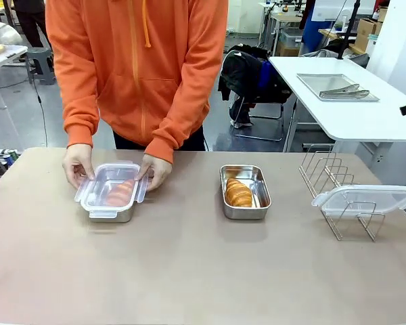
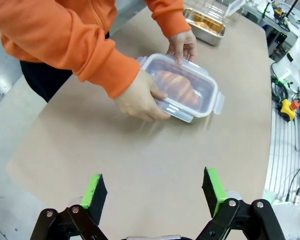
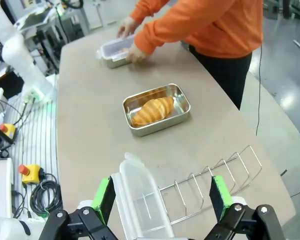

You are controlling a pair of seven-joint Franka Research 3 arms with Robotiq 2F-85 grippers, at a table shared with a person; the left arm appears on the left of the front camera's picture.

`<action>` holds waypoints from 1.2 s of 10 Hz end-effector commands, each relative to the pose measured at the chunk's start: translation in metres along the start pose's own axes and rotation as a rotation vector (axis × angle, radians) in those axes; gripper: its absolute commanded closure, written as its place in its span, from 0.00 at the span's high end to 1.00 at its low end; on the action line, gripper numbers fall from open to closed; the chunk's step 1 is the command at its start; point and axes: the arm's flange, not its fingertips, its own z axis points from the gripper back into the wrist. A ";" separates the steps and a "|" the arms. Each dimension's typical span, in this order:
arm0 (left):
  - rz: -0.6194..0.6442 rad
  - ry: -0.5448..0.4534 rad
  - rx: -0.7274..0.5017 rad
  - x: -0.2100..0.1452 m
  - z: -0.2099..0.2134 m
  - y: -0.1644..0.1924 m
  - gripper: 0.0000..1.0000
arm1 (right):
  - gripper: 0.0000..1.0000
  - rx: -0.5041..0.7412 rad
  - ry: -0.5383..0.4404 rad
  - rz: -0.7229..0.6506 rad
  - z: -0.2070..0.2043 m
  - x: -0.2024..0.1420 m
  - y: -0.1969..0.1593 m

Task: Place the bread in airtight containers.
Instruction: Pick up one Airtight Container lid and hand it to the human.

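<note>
One croissant (image 1: 120, 192) lies in a steel container (image 1: 111, 206) at the left, under a clear lid (image 1: 112, 183) that a person's two hands (image 1: 78, 164) press down. The left wrist view has this lidded container (image 2: 182, 89) ahead of my open left gripper (image 2: 155, 190), well apart from it. A second croissant (image 1: 239, 193) lies in an uncovered steel container (image 1: 245, 192) at mid-table. The right wrist view shows that croissant (image 3: 152, 111) in its pan (image 3: 157, 108) beyond my open right gripper (image 3: 162, 196). A second clear lid (image 1: 365, 199) rests on the wire rack (image 1: 335, 186).
The wire rack (image 3: 210, 187) stands at the table's right end, just under my right gripper. Behind, a white side table holds a flat metal tray with tongs (image 1: 337, 87). The person in an orange hoodie (image 1: 139, 68) stands at the far edge.
</note>
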 end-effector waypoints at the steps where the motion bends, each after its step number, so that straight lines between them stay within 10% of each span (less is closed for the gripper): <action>1: 0.012 0.014 0.003 0.004 -0.001 -0.002 1.00 | 1.00 0.006 -0.009 0.008 0.002 0.001 0.000; 7: 0.012 0.014 0.003 0.004 -0.001 -0.002 1.00 | 1.00 0.001 0.000 -0.001 0.001 0.000 0.000; 8: 0.012 0.014 0.003 0.004 -0.001 -0.002 1.00 | 1.00 -0.101 0.257 0.157 0.011 0.011 0.034; 12: 0.012 0.014 0.003 0.004 -0.001 -0.002 1.00 | 1.00 -0.211 0.680 0.408 -0.036 0.061 0.129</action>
